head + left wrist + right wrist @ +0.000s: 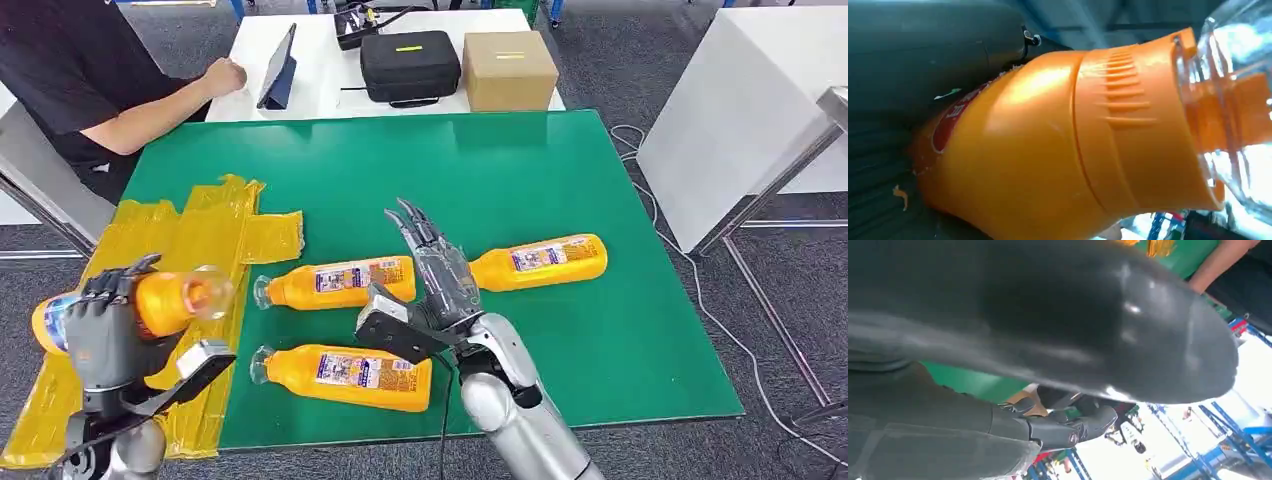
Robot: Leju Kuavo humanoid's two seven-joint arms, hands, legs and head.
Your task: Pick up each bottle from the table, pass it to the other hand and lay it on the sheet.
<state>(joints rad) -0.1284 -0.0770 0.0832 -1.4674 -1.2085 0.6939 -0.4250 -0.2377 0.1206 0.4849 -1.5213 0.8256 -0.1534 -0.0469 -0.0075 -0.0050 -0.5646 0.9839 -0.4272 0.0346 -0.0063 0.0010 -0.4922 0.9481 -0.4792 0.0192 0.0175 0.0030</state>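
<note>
My left hand (105,330) grips an orange bottle (165,303) above the yellow sheet (190,250) at the table's left side; up close the same bottle (1058,140) shows its clear cap end. Three more orange bottles lie on the green mat: one (335,283) beside the sheet, one (345,376) near the front edge, one (540,261) to the right. My right hand (435,275) hovers over the mat between them, fingers stretched out and holding nothing; its dark fingers (1073,427) also show in the right wrist view.
A person's arm (170,100) rests at the far left by a tablet (278,68). A black case (408,65) and a cardboard box (508,68) stand on the white table behind. A white table (740,110) stands at the right.
</note>
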